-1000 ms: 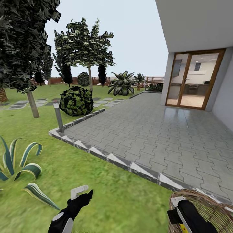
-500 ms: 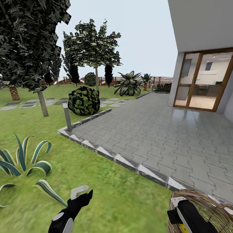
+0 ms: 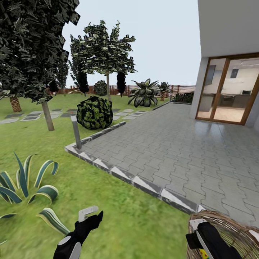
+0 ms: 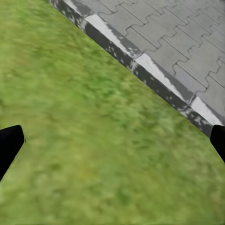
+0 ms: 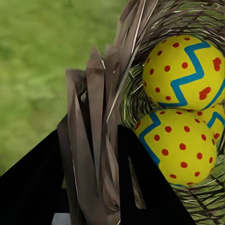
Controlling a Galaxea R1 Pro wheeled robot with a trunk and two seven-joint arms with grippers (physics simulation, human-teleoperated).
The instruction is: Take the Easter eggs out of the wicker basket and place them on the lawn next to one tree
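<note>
Rough brown wicker basket (image 5: pixel 101 136) holds smooth matt painted eggs (image 5: pixel 183 72); the paving (image 3: pixel 172 144) is glossy grey interlocking stone.

Grey paved patio (image 3: pixel 172 151) fronts a white house (image 3: pixel 230 28).

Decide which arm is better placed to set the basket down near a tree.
Right: its gripper is shut on the basket's rim, eggs inside. The left gripper is open over bare lawn.

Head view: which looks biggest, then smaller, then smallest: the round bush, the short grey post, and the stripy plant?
1. Stripy plant, though it sits nearest the camera, so that may flatter it.
2. Round bush, farther back on the lawn.
3. Grey post, thin and clearly the smallest.
</note>
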